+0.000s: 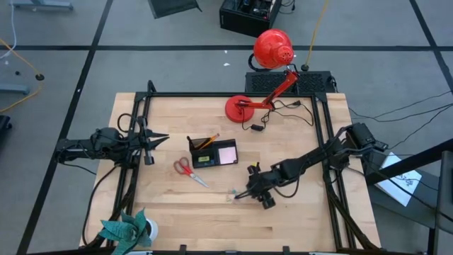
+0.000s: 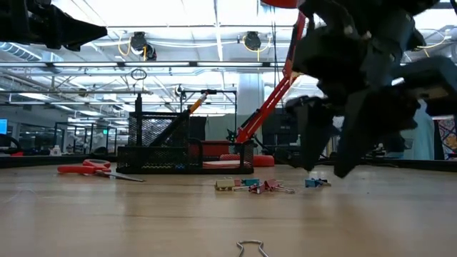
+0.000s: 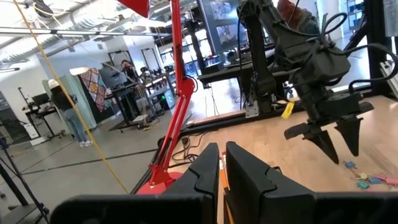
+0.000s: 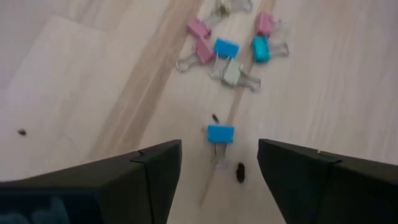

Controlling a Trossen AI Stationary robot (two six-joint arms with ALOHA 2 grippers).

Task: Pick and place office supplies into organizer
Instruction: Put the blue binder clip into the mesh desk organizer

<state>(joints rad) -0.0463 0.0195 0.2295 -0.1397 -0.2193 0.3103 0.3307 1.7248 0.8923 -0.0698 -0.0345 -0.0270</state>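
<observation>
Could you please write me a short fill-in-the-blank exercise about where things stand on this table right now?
1. The right gripper hovers with ___ jaws over a small blue binder clip.
2. The red-handled scissors lie on the wooden table, ___ the black mesh organizer.
3. The left gripper waits ___.

Missing words: open; outside; shut

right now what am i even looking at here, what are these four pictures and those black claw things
It is a two-armed robot at a wooden table, filmed by four cameras at once: one overhead, one at tabletop level, and one on each wrist. The left hand waits at the table's left side, shut and empty. The right hand is open, holding nothing, just above a blue binder clip, with more coloured clips beyond it. Mid-table sits a black organizer holding a pink notepad, with red scissors beside it. A red lamp stands at the back, a plant at the front corner.
</observation>
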